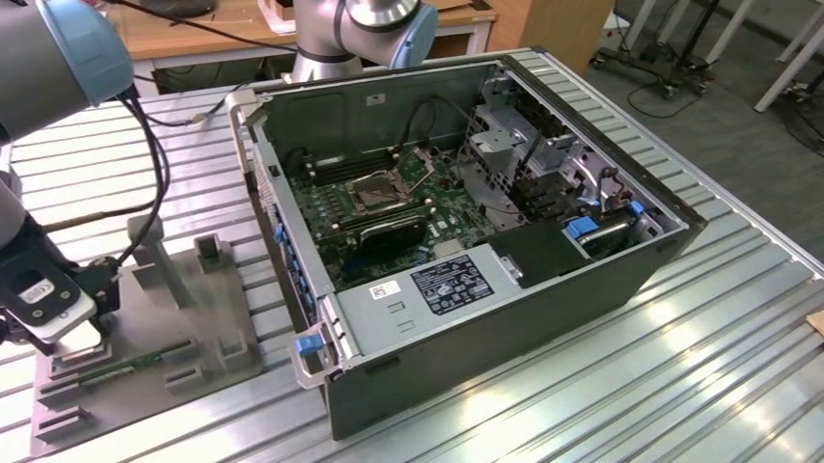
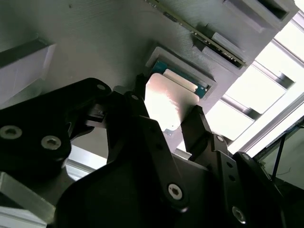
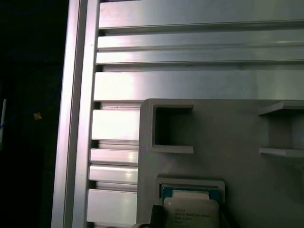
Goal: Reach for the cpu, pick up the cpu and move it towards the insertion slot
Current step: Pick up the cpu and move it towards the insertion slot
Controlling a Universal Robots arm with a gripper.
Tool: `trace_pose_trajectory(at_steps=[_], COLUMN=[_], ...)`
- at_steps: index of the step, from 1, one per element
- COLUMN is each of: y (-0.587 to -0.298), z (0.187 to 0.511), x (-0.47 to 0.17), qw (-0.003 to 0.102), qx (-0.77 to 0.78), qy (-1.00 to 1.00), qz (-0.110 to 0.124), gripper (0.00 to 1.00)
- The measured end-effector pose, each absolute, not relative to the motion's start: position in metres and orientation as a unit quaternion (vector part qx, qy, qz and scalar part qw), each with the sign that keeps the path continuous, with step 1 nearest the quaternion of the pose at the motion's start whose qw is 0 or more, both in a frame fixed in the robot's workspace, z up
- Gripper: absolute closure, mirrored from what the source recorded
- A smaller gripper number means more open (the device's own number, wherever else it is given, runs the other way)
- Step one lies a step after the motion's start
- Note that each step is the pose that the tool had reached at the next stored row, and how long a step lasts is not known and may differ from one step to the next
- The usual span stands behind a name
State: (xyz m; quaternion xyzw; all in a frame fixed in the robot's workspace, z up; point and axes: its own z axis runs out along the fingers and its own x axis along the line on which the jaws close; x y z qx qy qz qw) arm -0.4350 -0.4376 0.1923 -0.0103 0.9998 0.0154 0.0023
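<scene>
Grey tray (image 3: 237, 142): cpu (image 2: 167, 102) nested, hand (image 2: 168, 97) spread astride it; exterior view adds insertion slot (image 1: 381, 191).

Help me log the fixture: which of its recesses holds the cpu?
The raised-rim recess below the gripper holds the silvery-topped cpu, lying flat; the two open-sided recesses beside it on the grey fixture are empty.

My arm (image 1: 58, 48) bends down at the exterior view's left, wrist (image 1: 37, 285) held low, my gripper (image 2: 167, 102) pointing straight downward beneath it
</scene>
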Motion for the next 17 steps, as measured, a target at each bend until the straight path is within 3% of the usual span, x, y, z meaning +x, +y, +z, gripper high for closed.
trace_pose_trajectory(at_steps=[17], y=[-0.438], z=[0.216], x=[-0.435], qw=[0.002], qx=[-0.010], qy=[1.000], qz=[0.015], gripper=[0.46])
